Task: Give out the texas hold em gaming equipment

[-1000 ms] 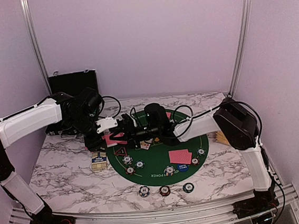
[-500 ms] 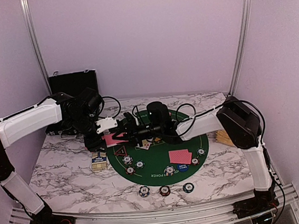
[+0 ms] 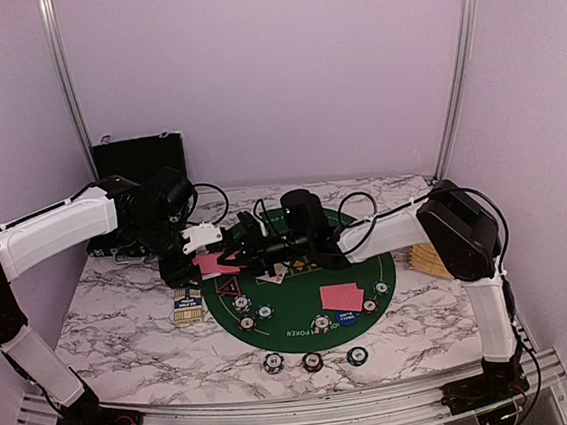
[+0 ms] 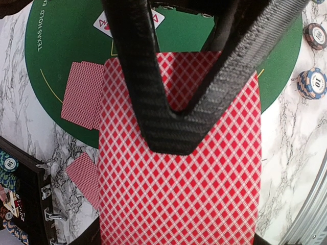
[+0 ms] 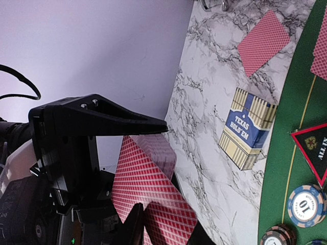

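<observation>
I am clamping the red-backed deck (image 4: 179,204) in my left jaws, left of frame centre, long axis pointing into my right jaws, standing apart astride its free end

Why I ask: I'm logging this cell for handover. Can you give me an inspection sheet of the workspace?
Surface: marbled table with a round green mat.
Job's things: red-backed deck held in the air; face-down cards, chips and triangle on the mat; three chips on the marble at the near edge.
Clutter: card box; black case at the back left; tan slatted piece on the right.
Grippers: left end effector shut on the deck; right end effector at the deck, grip unclear.
Cables: black cables loop off both wrists.
Surroundings: lilac walls, metal posts.
</observation>
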Available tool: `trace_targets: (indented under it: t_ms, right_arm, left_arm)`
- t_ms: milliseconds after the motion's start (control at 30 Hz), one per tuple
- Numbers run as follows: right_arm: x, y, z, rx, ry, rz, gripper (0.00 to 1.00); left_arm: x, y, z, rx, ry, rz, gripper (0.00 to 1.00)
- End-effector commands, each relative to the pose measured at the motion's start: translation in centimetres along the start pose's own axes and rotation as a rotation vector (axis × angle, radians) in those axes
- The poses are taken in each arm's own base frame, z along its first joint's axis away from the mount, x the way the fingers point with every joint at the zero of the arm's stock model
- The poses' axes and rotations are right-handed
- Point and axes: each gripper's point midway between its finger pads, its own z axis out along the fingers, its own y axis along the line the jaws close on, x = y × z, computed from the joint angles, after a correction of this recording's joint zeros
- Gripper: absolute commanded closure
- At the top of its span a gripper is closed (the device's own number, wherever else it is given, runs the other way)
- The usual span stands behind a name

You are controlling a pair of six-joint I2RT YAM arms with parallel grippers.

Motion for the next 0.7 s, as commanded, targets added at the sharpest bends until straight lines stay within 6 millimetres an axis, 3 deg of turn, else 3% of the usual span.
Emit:
trace_targets:
  t_ms: [0,200,400,667]
  right_arm:
    - [0.1,1.1,-1.0,0.005,0.008,-0.024,0.77]
    - [-0.2,1.8,-1.6,-0.005,0.005,-0.029,0.79]
    - [-0.4,1.6,-2.7,0.003,-0.004,-0.017,0.91]
    - [-1.3,1.9,-4.8,0.013,-0.025,-0.02,0.97]
  left_arm:
    - [-0.2,0.1,-0.6,-0.01,-0.019,0.001,1.0]
    - [-0.1,0.0,-0.5,-0.005,-0.018,-0.001,1.0]
    - [0.0,-0.1,-0.5,-0.006,-0.016,-0.001,1.0]
    - [0.0,0.0,-0.4,-0.007,-0.012,-0.003,1.0]
